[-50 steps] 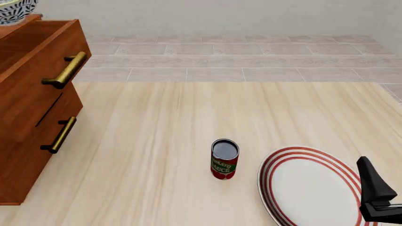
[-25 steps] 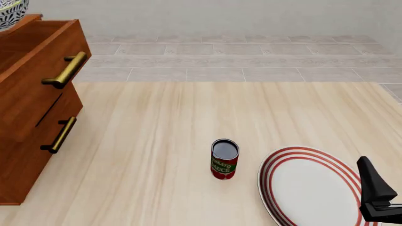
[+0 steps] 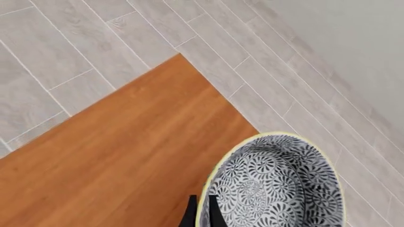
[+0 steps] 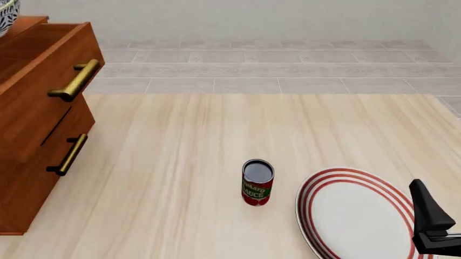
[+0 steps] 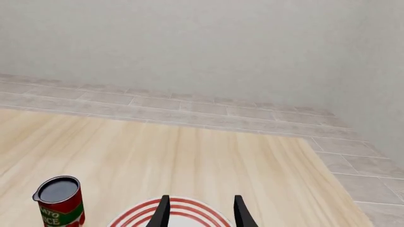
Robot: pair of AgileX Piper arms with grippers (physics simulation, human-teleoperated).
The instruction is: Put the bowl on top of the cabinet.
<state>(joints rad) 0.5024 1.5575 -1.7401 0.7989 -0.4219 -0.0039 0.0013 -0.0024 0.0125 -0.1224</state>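
Grey tiled floor and a pale wall are seen beyond a light wooden surface (image 4: pixel 180 162). On the surface stand a red sauce can (image 4: pixel 257 182) and, just beside it toward the right arm's side, a flat white plate with red rings (image 4: pixel 346 213); the two are apart, not touching.

The cabinet (image 4: pixel 36 118) is set at the left edge of the front view, its upper drawer pulled out, brass bar handles facing the room. Only a sliver of the bowl (image 4: pixel 7 16) is caught at the top-left corner of that view, above the cabinet.

In the left wrist view the bowl (image 3: pixel 275 184) is seen from above, floral inside, yellow-green rim, over a corner of the cabinet top (image 3: pixel 126 156). The left pincer (image 3: pixel 200 215) is shown as two dark finger tips at the bowl's rim, apparently one either side of the wall; it is judged closed on the rim, a hold that leaves the bowl's base free to be set down. Whether the base already rests on the wood cannot be told. The bowl lies close to the corner, so a placement further inward would be judged safer.

The right pincer (image 5: pixel 200 210) is held with fingers parted and nothing between them, over the plate's edge, presumably parked clear of the left arm's work.
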